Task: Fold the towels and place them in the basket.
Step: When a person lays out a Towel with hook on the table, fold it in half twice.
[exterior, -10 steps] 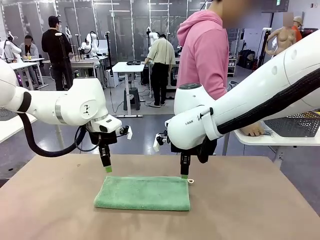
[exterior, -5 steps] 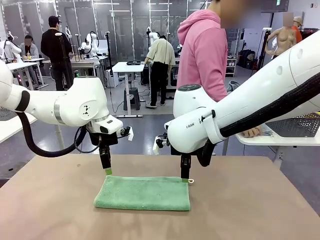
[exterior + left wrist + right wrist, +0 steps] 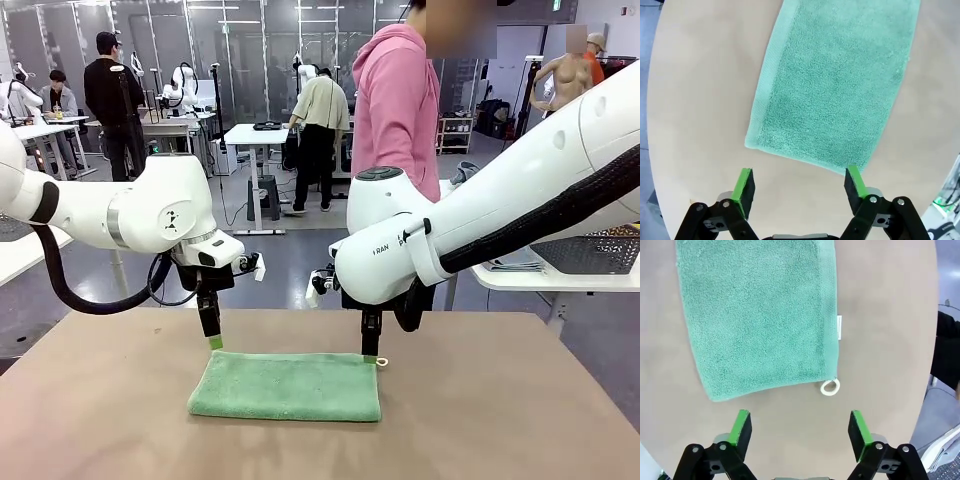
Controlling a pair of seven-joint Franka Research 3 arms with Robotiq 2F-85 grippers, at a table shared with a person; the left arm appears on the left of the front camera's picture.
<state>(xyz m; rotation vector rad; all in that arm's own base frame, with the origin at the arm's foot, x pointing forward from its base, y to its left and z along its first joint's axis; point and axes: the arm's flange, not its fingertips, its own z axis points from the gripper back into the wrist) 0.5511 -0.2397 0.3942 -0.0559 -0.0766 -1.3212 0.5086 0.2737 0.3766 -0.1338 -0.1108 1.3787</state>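
On the surface (image 3: 480,420), the mint green towel (image 3: 285,385) lies flat, long axis 9 to 3 o'clock. Your left claw (image 3: 214,342) and right claw (image 3: 370,357), both spread, hang over its two 12 o'clock corners, equally near.

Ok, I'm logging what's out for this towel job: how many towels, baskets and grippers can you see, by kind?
Green towel: 1
Mesh baskets: 2
Grippers: 2, left gripper and right gripper, both open
Total: 5
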